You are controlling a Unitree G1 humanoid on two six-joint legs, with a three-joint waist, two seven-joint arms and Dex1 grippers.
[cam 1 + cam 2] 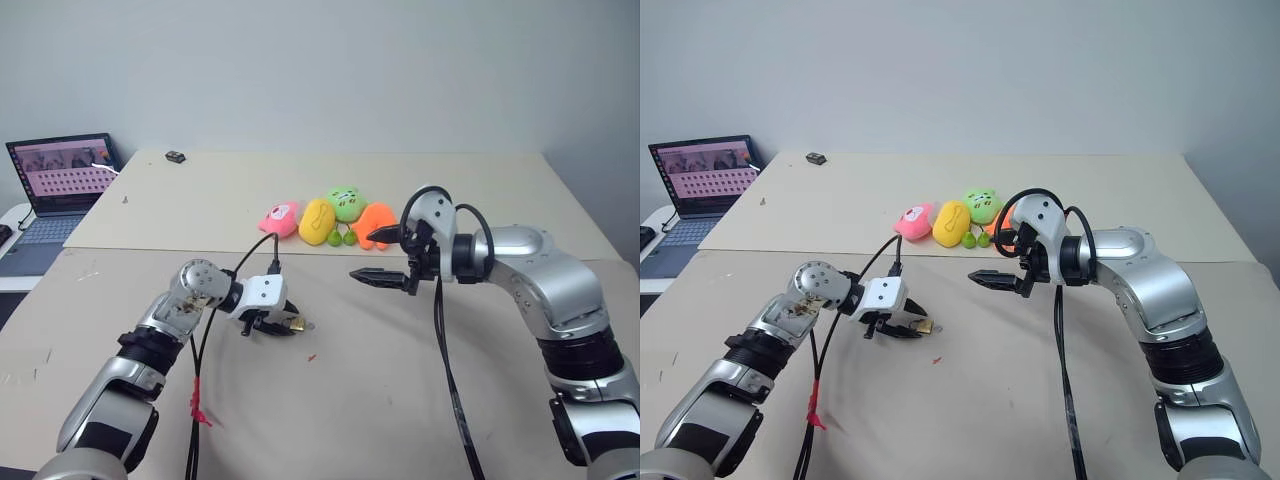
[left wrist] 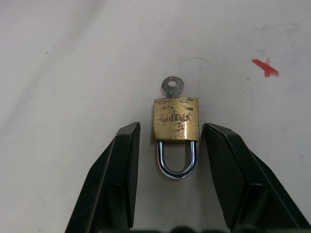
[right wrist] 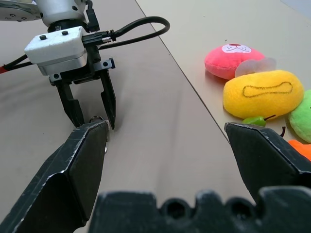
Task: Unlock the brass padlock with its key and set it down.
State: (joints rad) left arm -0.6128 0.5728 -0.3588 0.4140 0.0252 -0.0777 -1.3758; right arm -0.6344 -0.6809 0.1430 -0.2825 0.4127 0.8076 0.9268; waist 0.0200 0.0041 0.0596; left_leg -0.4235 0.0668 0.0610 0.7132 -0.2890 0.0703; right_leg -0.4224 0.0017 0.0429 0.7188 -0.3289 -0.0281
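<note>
Brass padlock [image 2: 176, 119]: flat on the table [image 1: 400, 400], between the 2 parted fingers of the left gripper [image 2: 170, 145], neither touching it. Key [image 2: 172, 88] blade hidden inside body; ring end points away, shackle toward the wrist. Right gripper [image 1: 381, 256]: spread wide, empty, raised nearby. Open tabletop around.

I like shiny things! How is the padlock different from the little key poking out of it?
The brass padlock is golden and blocky; the key is silvery and thin. The brass padlock is bigger; the key is smaller than its body. The brass padlock lies in full sight between the left gripper fingers, not touching them; the key shows just its round ring end, the rest inside the lock. Both are metal and lie flat on the table.
</note>
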